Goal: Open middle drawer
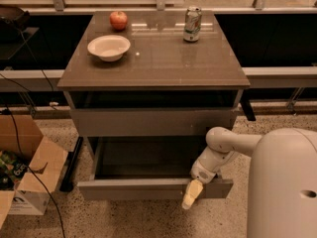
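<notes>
The middle drawer [133, 188] is a handleless grey-brown flat front, pulled out below the cabinet's upper panel [148, 122]. Its dark inner tray [146, 157] lies open to view. My gripper [192, 195] hangs over the right part of the drawer's front edge, its pale yellowish tip pointing down in front of the panel. My white arm [223, 145] reaches in from the lower right. A drawer below the open one is hidden.
On the cabinet top [163, 63] are a white bowl [109, 47], a red apple [118, 20] and a drink can [192, 24]. A cardboard box [25, 167] and cables lie on the floor at the left. My white body [282, 187] fills the lower right.
</notes>
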`<state>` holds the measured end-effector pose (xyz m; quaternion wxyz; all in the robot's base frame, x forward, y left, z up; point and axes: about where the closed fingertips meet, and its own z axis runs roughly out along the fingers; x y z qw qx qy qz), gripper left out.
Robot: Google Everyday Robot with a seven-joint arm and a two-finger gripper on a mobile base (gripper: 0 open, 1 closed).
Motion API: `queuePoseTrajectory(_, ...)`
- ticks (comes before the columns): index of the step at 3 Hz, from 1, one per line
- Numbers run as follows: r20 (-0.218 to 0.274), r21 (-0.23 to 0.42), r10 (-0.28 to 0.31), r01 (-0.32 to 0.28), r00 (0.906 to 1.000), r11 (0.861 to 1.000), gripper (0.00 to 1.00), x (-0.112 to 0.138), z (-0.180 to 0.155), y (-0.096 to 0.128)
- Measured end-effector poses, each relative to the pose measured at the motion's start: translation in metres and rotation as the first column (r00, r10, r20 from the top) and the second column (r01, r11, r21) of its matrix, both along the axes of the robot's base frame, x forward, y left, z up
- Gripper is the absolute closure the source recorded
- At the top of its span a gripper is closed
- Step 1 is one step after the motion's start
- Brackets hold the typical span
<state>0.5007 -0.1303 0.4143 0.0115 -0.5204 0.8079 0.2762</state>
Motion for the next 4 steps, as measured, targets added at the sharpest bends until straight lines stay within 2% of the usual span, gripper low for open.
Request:
queuePoseTrajectory(1, -0.033, 0.003, 0.026, -0.026, 0.9991, 1.000, 0.00, -0.030, 0.001, 0.000)
queuePoseTrajectory(2, -0.038, 0.003, 0.027, -0.027, 0.9989, 1.000, 0.27, -0.033, 0.000, 0.000)
queuePoseTrajectory(3, -0.069, 0.006, 0.036, -0.036, 0.9970, 0.999, 0.50, -0.054, -0.001, 0.002)
queuePoseTrajectory(4, -0.091, -0.003, 0.016, -0.017, 0.9958, 1.000, 0.47, -0.076, 0.003, 0.002)
